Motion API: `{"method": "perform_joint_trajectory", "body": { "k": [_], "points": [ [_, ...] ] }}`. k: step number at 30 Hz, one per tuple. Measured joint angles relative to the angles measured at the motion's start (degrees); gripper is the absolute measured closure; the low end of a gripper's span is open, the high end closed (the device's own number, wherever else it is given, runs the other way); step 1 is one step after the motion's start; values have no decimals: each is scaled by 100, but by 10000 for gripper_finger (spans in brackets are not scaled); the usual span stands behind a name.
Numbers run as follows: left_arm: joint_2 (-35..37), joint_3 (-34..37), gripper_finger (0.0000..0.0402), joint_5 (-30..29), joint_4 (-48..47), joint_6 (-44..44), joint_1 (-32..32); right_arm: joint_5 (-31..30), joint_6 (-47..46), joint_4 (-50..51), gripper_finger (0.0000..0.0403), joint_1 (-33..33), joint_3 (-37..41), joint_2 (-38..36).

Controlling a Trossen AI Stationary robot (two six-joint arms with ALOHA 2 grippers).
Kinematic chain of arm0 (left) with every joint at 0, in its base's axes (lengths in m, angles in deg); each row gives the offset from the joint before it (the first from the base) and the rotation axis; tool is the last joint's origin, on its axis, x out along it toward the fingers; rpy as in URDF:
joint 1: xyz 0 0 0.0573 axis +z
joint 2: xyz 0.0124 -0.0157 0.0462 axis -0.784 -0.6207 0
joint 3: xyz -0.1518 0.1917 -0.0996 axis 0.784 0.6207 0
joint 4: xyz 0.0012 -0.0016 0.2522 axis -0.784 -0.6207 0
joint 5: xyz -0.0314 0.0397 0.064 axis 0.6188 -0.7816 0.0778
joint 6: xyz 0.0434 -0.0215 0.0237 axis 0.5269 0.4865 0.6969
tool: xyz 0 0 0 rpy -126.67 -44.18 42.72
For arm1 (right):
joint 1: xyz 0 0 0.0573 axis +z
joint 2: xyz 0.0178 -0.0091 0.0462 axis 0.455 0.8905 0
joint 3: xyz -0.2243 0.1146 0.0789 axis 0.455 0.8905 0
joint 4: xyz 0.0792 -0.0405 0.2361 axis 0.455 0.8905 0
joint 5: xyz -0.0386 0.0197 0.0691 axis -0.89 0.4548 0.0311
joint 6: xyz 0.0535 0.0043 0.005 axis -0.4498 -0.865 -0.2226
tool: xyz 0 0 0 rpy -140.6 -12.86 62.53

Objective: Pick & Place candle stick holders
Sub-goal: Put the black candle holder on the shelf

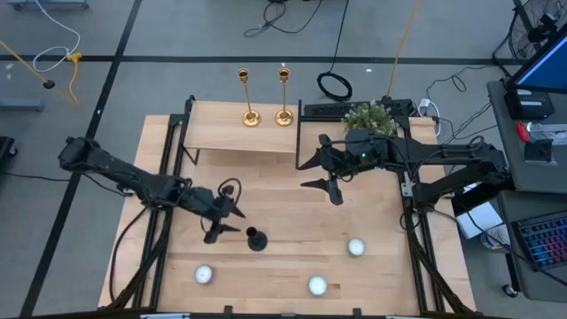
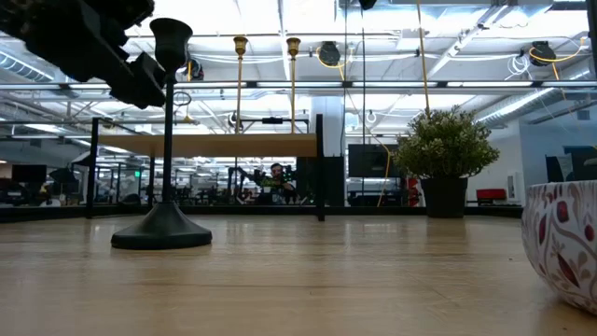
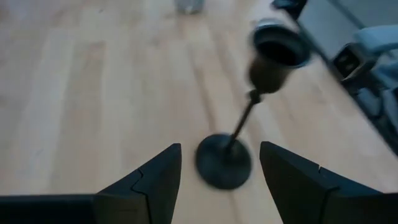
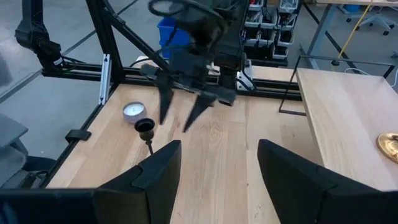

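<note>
Three candle stick holders in play: two gold ones (image 1: 264,96) upright side by side on the raised shelf (image 1: 213,133) at 12 o'clock, probably already placed; black one (image 1: 256,239) upright on the table (image 1: 292,221) toward 7 o'clock, well apart from them. Left gripper (image 1: 226,221) just beside the black holder, at its 9 o'clock, fingers (image 3: 158,180) spread wide with base and stem in line with the gap, seemingly lined up for a grasp, not yet touching. Right gripper (image 1: 323,177) waiting near the centre, in front of the green plant (image 1: 370,117), fingers also spread, holding nothing. Three small white candles (image 1: 317,284) along the 6 o'clock edge.
</note>
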Motion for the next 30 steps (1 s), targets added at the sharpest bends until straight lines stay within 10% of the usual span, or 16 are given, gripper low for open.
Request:
{"method": "perform_joint_trajectory", "body": {
  "k": [21, 30],
  "points": [
    [-1806, 226, 181, -147, 2855, -124, -476, 20, -500, -2647, 193, 2, 2277, 2],
    [-1849, 226, 337, -141, 2922, -108, -476, 22, -837, -3387, 193, 7, 2777, 2]
  ]
}}
